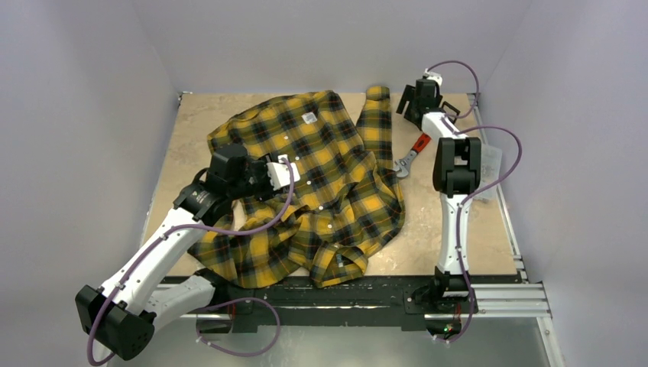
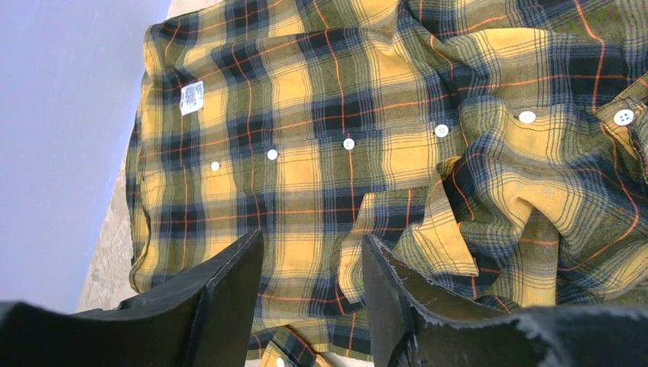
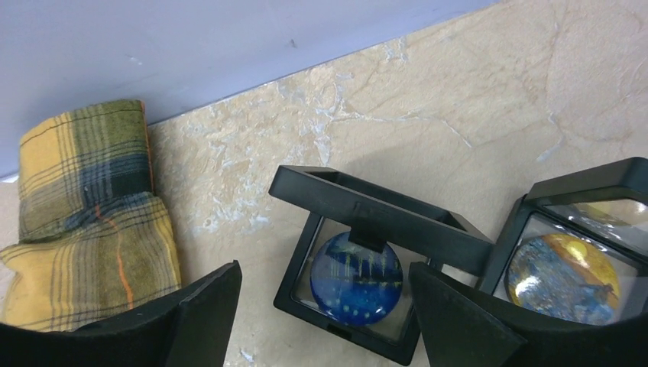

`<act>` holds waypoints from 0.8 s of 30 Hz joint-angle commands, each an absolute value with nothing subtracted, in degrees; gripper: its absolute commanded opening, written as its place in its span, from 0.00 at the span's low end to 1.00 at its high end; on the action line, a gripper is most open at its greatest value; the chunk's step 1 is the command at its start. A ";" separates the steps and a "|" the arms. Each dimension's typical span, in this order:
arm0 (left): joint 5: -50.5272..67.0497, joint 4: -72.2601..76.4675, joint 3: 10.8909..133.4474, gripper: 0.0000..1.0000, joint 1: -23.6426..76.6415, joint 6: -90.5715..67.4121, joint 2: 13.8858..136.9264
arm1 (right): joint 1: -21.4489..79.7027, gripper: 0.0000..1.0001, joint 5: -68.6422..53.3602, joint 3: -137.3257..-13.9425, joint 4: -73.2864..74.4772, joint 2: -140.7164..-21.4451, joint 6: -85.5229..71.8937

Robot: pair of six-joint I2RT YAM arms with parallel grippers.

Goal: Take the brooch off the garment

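Over the shirt front: left pincer [image 2: 312, 298] hovers with jaws spread, holding nothing.
Garment: garment [image 1: 336, 183] lies rumpled across the surface [image 1: 191, 145], buttons facing up, white label [image 2: 192, 98] near its far edge.
Brooch: none made out on the cloth in any view.
Right pincer: right pincer [image 3: 325, 313] spread and empty at the far right, above two black display frames [image 3: 382, 222], beside a sleeve end [image 3: 84, 222].
Progress: brooch judged already off the garment; withdrawing the arms remains.

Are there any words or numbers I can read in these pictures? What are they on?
Small white label on the yellow and black plaid shirt: dark print, too blurred to read.
Round blue picture and round gold-and-blue picture in black square frames: no words show.
No other writing shows.
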State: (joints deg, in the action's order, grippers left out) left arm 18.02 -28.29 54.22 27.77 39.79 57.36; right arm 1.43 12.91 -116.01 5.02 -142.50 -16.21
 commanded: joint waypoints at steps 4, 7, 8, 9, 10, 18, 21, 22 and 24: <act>19.32 -25.94 56.18 0.50 27.36 38.33 56.88 | 1.21 0.86 13.54 -112.08 1.18 -134.87 -15.10; 18.92 -25.54 56.15 0.50 27.29 38.03 56.90 | 1.22 0.87 13.45 -110.45 1.29 -133.47 -15.26; 18.72 -25.51 56.17 0.50 27.33 37.70 56.87 | 1.16 0.87 12.99 -109.74 1.24 -132.71 -15.29; 18.66 -25.47 56.30 0.50 27.33 37.40 56.87 | 1.22 0.87 12.43 -108.79 1.04 -131.73 -15.29; 18.53 -25.46 56.34 0.50 27.26 36.91 56.87 | 1.21 0.87 11.54 -107.49 0.67 -130.65 -15.34; 20.19 -27.18 58.65 0.55 24.72 29.00 58.48 | 2.66 0.90 3.60 -93.27 -3.67 -118.93 -12.75; 22.99 -28.69 60.55 0.61 22.18 24.88 59.67 | 3.28 0.94 0.35 -87.93 -4.90 -114.21 -11.87; 23.66 -28.72 60.97 0.67 21.23 23.42 59.90 | 3.56 0.96 0.12 -86.36 -5.04 -112.67 -11.42; 25.74 -28.98 61.87 0.81 18.64 20.23 60.40 | 4.24 0.99 -2.42 -83.20 -5.10 -109.02 -10.24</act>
